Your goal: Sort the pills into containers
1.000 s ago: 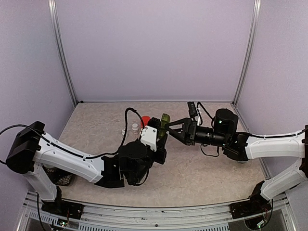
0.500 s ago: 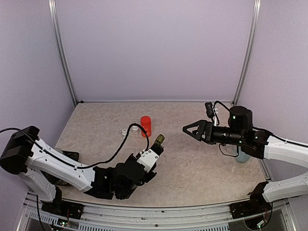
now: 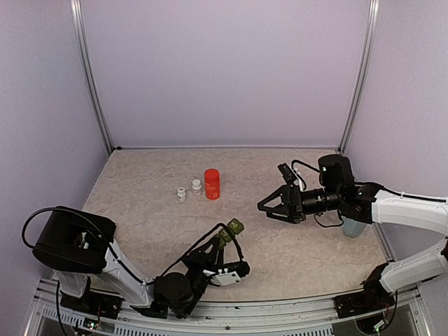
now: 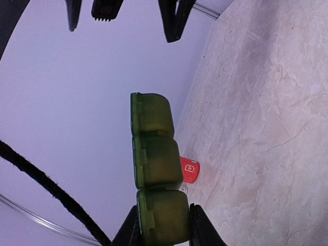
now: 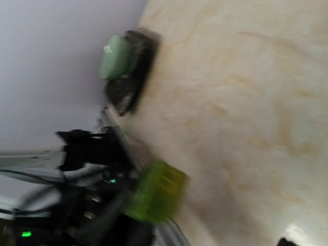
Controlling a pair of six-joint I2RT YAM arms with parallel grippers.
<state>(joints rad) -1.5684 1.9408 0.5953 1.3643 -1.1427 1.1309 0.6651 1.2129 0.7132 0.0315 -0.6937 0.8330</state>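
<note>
The containers (image 4: 156, 169) are a dark green strip of three joined compartments, lids down. My left gripper (image 4: 164, 228) is shut on the strip's end compartment, one finger (image 4: 202, 230) on each side. From above, the strip (image 3: 234, 226) sticks up from the left gripper (image 3: 227, 236), low near the front edge. My right gripper (image 3: 269, 201) hangs open and holds nothing, to the right of the strip and apart from it. The blurred right wrist view shows the strip (image 5: 154, 197) but not its own fingertips. No pills show in any view.
A red bottle (image 3: 212, 183) and two small white bottles (image 3: 182, 194) stand at mid-table, left of centre. A pale blue mug (image 3: 353, 227) sits behind the right arm. A dark dish with a pale green lump (image 5: 125, 66) lies near the left wall.
My left arm has pulled back and down toward the front edge, carrying the green strip. My right gripper stayed wide open and drew off to the right.
</note>
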